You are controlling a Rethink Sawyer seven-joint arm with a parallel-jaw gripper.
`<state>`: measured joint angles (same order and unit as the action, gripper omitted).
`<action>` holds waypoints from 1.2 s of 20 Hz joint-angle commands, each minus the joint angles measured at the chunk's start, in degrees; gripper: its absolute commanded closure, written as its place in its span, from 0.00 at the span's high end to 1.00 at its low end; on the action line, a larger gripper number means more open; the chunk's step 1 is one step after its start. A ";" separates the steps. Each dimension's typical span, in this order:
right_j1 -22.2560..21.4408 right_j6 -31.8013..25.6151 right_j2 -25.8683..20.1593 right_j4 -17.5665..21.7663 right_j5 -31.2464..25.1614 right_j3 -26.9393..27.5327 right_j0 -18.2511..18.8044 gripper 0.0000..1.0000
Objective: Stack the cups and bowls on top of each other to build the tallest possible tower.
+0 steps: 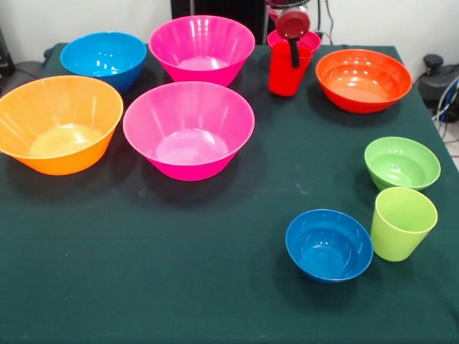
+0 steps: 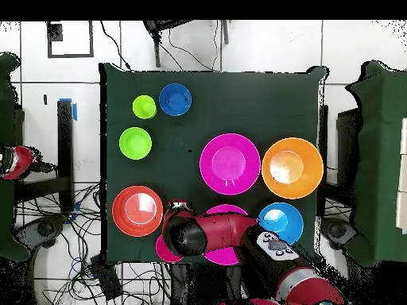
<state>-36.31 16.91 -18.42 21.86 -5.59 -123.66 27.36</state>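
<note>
My gripper (image 1: 292,61) hangs at the table's far side over the red cup (image 1: 285,79). One black finger (image 1: 294,54) lies down the cup's near wall, and the jaws straddle its rim and look shut on it. The cup hangs tilted just off the cloth. A small pink bowl (image 1: 311,39) sits just behind it. The wide red-orange bowl (image 1: 363,80) is to its right. The lime-green cup (image 1: 402,223), small green bowl (image 1: 401,163) and small blue bowl (image 1: 329,245) stand at the near right. In the overhead view the arm (image 2: 208,235) covers the gripper and the cup.
Two big pink bowls (image 1: 202,49) (image 1: 188,130), a yellow-orange bowl (image 1: 59,125) and a mid-sized blue bowl (image 1: 104,59) fill the left half of the green table (image 1: 179,287). In the overhead view cables (image 2: 87,262) lie on the floor beside the table.
</note>
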 commanded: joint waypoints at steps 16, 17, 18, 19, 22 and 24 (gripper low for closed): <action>2.49 5.77 -8.81 1.23 -11.31 9.32 1.80 0.00; 2.82 5.68 -8.52 1.32 -11.62 10.09 1.52 0.00; 3.12 5.53 -8.42 1.37 -11.95 10.92 1.19 0.00; 3.47 5.16 -8.62 1.41 -12.40 11.72 1.21 0.00; 3.75 4.09 -9.02 1.39 -14.40 14.32 1.02 0.00; 3.78 3.72 -9.03 1.53 -15.56 15.75 0.61 0.00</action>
<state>-34.92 16.91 -23.40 21.91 -13.52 -116.62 28.81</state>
